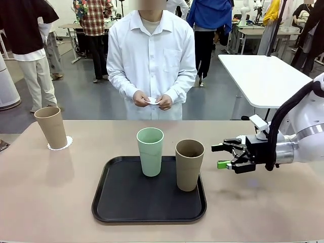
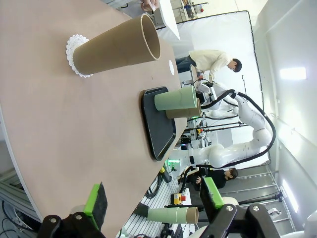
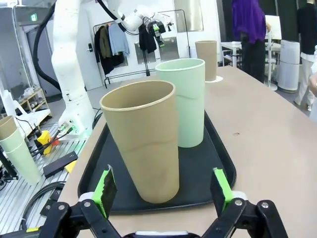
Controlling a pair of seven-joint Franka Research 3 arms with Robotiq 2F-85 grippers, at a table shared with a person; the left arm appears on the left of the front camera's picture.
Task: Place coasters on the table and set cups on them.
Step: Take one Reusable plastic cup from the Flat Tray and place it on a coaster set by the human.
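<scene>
Tan cup (image 1: 189, 167) on tray (image 1: 126, 198), just beside wide-spread right pincer (image 1: 218, 156)

The left gripper (image 2: 154, 198) hangs with jaws spread wide above the table (image 2: 69, 139). Well ahead of it a tan cup (image 2: 116, 47) stands on a coaster (image 2: 73, 49) (lacy rim peeking out); farther off, a black tray (image 2: 157, 131) holds a mint cup (image 2: 176, 99) and a second tan cup (image 2: 189, 113)

The right arm (image 1: 298, 139) extends level, fingers (image 1: 223, 164) spread wide (the left's fingers (image 2: 95, 201) likewise).
</scene>
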